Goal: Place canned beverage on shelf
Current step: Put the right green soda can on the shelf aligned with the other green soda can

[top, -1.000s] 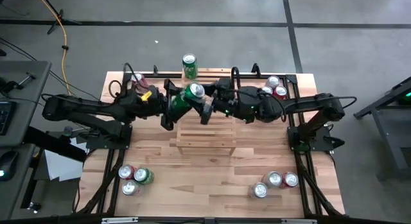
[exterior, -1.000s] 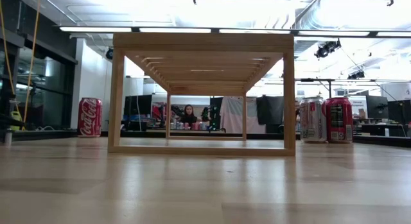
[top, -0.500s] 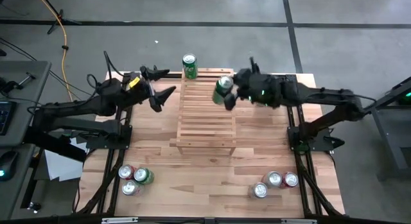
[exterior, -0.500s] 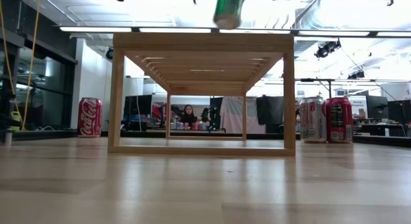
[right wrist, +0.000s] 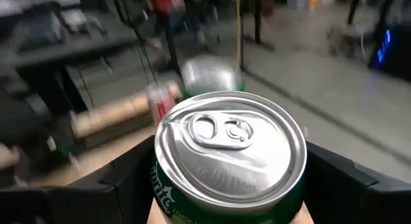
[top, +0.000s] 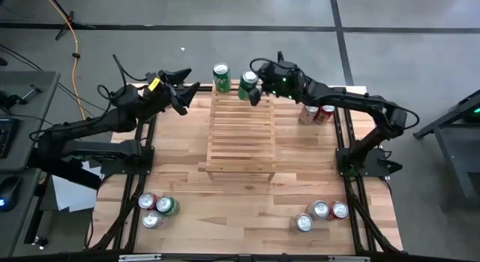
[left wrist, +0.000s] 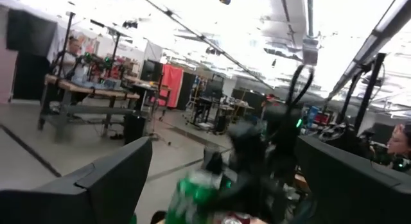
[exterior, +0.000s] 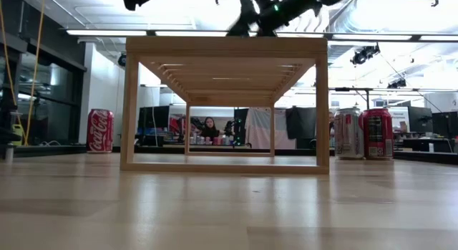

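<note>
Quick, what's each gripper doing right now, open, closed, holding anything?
Left gripper: open, holding nothing.
Right gripper: shut on the green can, above the shelf's far end.

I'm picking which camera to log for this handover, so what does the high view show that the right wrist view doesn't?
Only the high view shows the whole slatted shelf, the left gripper open and empty off the shelf's far left corner, and the can clusters near the table's front corners.

Only the right wrist view shows the held can's pull-tab lid close up.

Both show the right gripper shut on the green can, with another green can just beyond it.
</note>
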Robot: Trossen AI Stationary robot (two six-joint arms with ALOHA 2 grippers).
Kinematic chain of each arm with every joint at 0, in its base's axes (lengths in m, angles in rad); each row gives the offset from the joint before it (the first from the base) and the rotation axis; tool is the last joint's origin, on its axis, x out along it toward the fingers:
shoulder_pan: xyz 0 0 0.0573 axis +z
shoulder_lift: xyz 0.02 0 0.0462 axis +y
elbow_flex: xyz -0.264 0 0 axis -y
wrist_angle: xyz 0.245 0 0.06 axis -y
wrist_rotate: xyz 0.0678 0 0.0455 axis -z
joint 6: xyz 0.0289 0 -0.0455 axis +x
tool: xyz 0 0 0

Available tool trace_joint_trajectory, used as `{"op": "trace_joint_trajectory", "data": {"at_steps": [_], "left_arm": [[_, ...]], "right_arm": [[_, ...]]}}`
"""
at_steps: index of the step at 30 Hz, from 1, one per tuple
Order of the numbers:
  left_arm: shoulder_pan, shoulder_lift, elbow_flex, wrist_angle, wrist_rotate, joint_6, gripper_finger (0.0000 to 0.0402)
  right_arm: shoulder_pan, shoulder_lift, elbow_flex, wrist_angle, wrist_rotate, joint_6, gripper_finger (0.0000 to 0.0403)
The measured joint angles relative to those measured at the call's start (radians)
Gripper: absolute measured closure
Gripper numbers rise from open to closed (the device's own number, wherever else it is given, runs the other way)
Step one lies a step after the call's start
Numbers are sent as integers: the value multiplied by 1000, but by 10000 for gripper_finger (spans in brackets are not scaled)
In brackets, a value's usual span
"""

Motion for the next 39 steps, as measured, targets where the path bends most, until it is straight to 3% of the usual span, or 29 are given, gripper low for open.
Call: {"op": "trace_joint_trajectory", "data": {"at_steps": [7,10,14,17,39], "left_arm": [[80,-1,0,-59,138,-73,27],[132,1,36,-166,214,-73,27],[195,15,122,-330,286,-16,27],[224,20,161,-348,322,33,27],[239,20,203,-341,339,68,28]], "right_arm": [[-10,102,135,-120,35,-79,108],[-9,118,207,-125,74,-91,108],[-9,177,248,-183,84,-97,108],[-9,195,278,-204,122,-103,108],[-9,220,260,-206,120,-95,108]]}}
